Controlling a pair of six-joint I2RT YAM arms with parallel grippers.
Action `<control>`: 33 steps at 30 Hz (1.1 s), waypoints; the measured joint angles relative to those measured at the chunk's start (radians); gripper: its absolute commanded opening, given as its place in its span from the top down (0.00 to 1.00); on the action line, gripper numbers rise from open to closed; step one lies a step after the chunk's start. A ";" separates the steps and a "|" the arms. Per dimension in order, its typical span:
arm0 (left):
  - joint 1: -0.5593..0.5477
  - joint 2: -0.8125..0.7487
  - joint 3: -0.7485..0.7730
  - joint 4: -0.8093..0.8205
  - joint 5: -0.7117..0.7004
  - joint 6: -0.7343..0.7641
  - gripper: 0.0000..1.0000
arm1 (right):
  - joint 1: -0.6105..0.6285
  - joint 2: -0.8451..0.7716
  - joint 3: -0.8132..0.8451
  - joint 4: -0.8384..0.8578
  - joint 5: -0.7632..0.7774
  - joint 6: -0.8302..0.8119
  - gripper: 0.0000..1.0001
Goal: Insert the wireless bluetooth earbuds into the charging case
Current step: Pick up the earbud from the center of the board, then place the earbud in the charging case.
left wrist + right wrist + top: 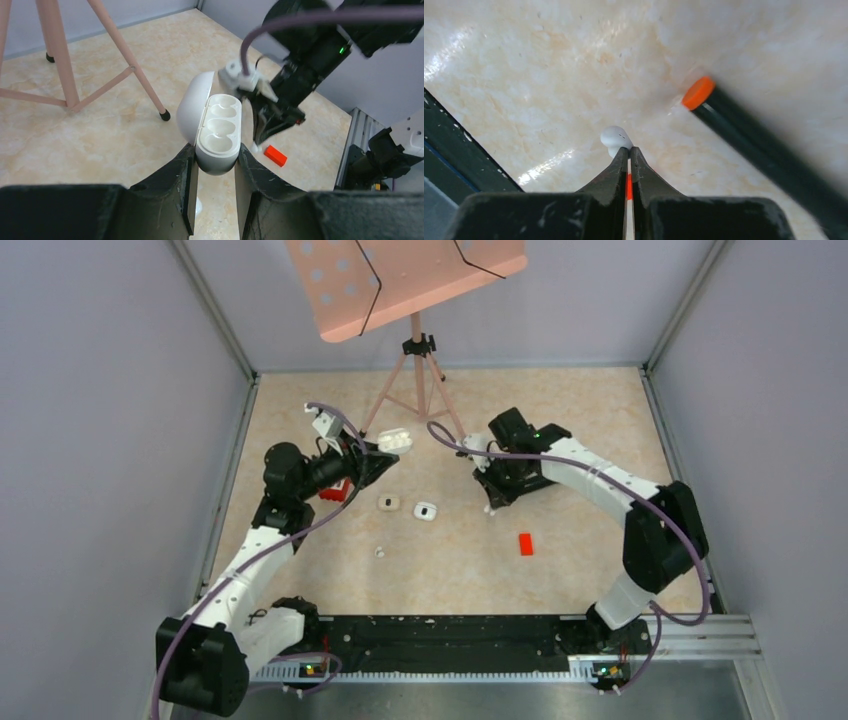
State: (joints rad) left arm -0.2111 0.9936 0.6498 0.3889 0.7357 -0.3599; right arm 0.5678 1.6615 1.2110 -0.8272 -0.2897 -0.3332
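Note:
My left gripper (383, 453) (216, 159) is shut on an open white charging case (218, 136) (396, 442), held off the table with its lid (192, 106) swung back and both wells empty. In the right wrist view, my right gripper (629, 150) is shut, its tips pinching a white earbud (615, 136) just above the table. Seen from above, that gripper (489, 502) and earbud (489, 509) sit right of the case. From the left wrist view they (256, 148) hang just beyond the case. Another earbud (380, 552) lies loose on the table.
Two more small cases (388, 503) (425, 511) sit mid-table. A red block (526, 544) (275, 155) lies to the right, and another red piece (336, 490) lies under the left arm. A pink tripod (415, 380) stands at the back. A dark rod with an orange tip (698, 92) crosses the right wrist view.

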 measured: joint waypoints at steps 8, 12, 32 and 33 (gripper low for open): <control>-0.022 0.058 0.005 -0.025 0.101 0.118 1.00 | 0.046 -0.169 0.307 -0.052 0.071 -0.220 1.00; -0.050 0.088 0.023 -0.049 0.132 0.159 1.00 | 0.145 -0.190 0.460 -0.051 0.127 -0.297 1.00; -0.084 0.111 0.069 -0.050 0.165 0.152 1.00 | 0.330 -0.056 0.625 -0.081 0.205 -0.437 1.00; -0.084 0.111 0.069 -0.049 0.165 0.149 1.00 | 0.335 -0.056 0.625 -0.082 0.204 -0.442 1.00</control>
State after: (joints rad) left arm -0.2955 1.1046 0.7185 0.3397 0.9005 -0.2111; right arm 0.9028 1.6054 1.8362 -0.9089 -0.0853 -0.7753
